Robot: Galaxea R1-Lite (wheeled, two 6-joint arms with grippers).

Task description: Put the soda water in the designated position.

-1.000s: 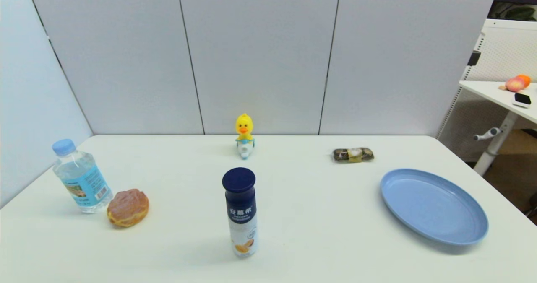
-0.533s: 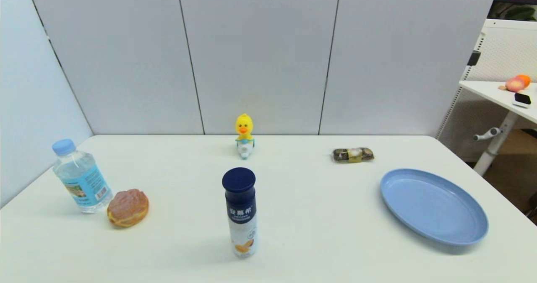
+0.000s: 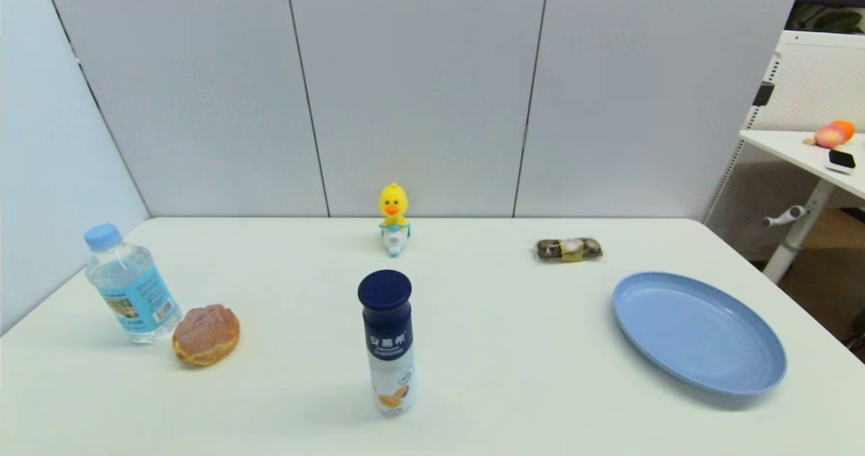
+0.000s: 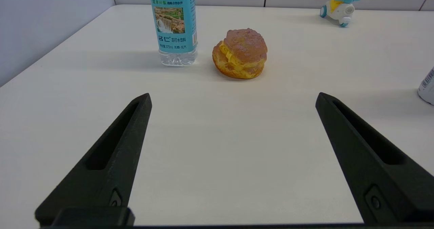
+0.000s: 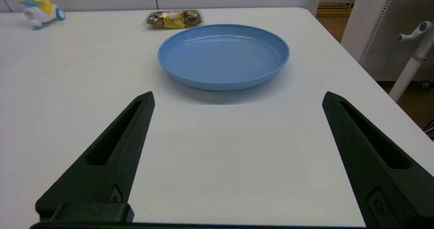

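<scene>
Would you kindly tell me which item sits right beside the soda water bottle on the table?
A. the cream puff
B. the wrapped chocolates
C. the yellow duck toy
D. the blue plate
A: the cream puff lies right next to the soda water bottle on the table's left side, while the plate, duck toy and chocolates sit far off.
</scene>
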